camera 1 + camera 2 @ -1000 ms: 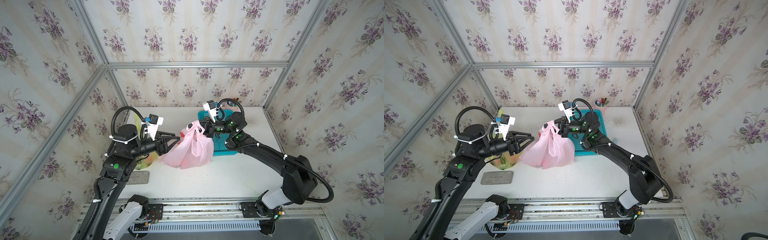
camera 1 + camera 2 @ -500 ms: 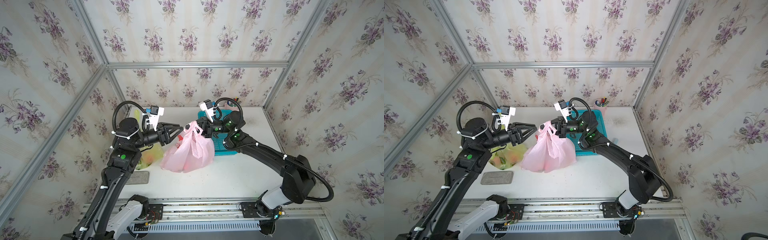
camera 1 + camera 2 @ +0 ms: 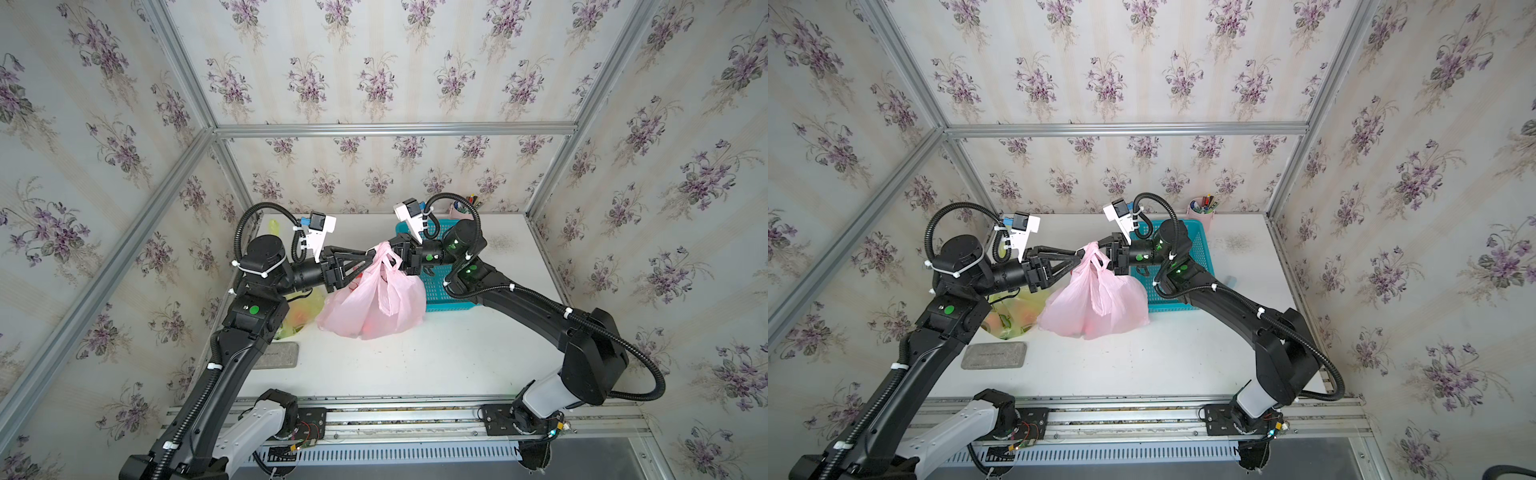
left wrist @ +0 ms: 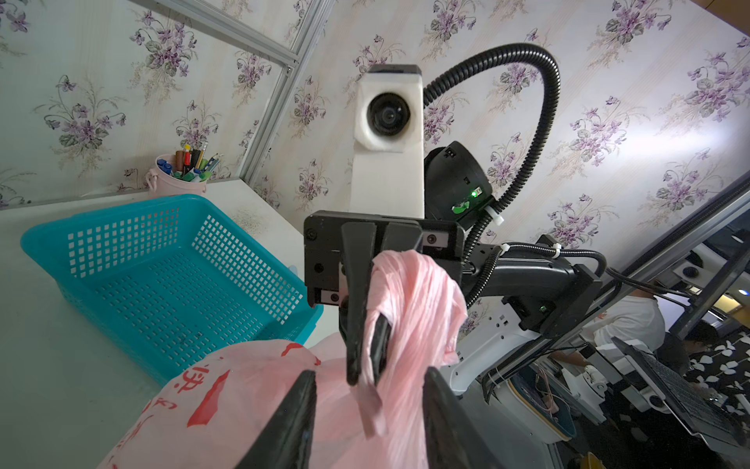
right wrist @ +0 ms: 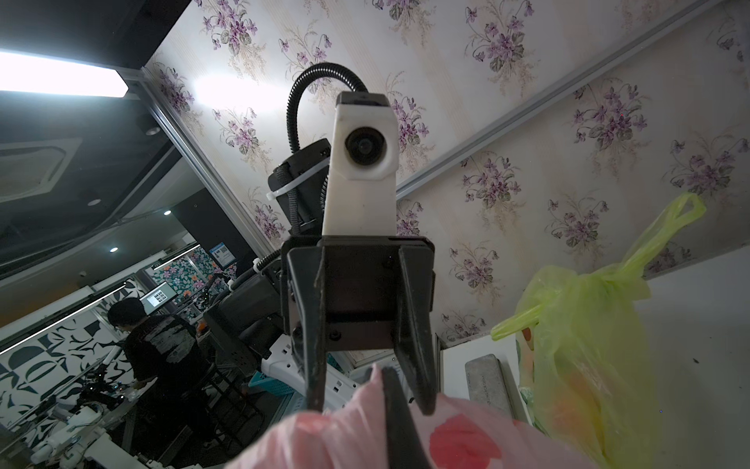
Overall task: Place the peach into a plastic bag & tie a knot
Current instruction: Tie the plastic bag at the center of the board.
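Observation:
A pink plastic bag (image 3: 374, 303) with red print hangs over the white table (image 3: 436, 357) in both top views, its bottom clear of the surface. My right gripper (image 3: 395, 257) is shut on the bag's twisted handles, as the left wrist view shows (image 4: 365, 377). My left gripper (image 3: 368, 255) meets it from the opposite side. It is open, its fingers (image 4: 300, 410) astride the handle bunch just below the right gripper's tips. A faint reddish mass shows through the bag's lower part (image 3: 1084, 324). I cannot make out the peach itself.
A tied yellow-green bag (image 3: 301, 309) with fruit sits behind my left arm. A blue basket (image 3: 440, 286) stands behind the pink bag. There is a grey block (image 3: 994, 355) near the front left and a pink pen cup (image 3: 1200, 212) at the back wall.
My left gripper has risen from the bag's left flank to its handles and its jaws have narrowed. The right gripper keeps its hold and has shifted slightly left with the bag.

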`<state>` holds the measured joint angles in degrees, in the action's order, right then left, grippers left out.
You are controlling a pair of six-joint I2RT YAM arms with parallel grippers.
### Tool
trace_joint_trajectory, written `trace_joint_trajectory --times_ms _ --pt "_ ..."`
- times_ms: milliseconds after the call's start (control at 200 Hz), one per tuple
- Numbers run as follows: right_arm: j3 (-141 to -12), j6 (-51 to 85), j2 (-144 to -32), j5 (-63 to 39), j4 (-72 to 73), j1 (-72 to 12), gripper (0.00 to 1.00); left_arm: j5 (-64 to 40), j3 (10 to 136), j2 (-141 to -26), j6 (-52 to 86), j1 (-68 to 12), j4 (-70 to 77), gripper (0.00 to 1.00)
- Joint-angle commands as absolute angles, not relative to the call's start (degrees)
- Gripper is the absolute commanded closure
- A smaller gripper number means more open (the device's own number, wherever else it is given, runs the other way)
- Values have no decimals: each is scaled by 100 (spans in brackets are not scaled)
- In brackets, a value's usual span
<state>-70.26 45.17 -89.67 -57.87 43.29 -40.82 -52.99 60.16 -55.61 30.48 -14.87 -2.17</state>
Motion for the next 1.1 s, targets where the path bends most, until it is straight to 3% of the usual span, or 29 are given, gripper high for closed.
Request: trace_joint_trajectory --times_ms 0,315,649,754,979,1094 --pt "-7075 4527 -8964 -5789 4397 -4090 100 -5413 6029 -5573 2947 -1503 -70 62" --pt "-7093 4475 -8956 -5836 4281 -4109 100 -5398 5997 -5513 2792 -1529 -104 96" --pt "-7199 4512 -8921 -5902 4074 -4109 100 -5115 5916 -5314 2331 -1684 -245 100" --pt "-7251 3818 -8793 -5933 3164 -4083 84 -4939 5957 -5343 2102 -1682 -472 100" --pt "-7357 2031 -8792 -6359 611 -3781 74 -4763 5914 -5565 1743 -1684 -813 100" --pt "-7321 1603 -8883 -6342 54 -3736 71 -4641 5763 -5655 1664 -1713 -816 100"
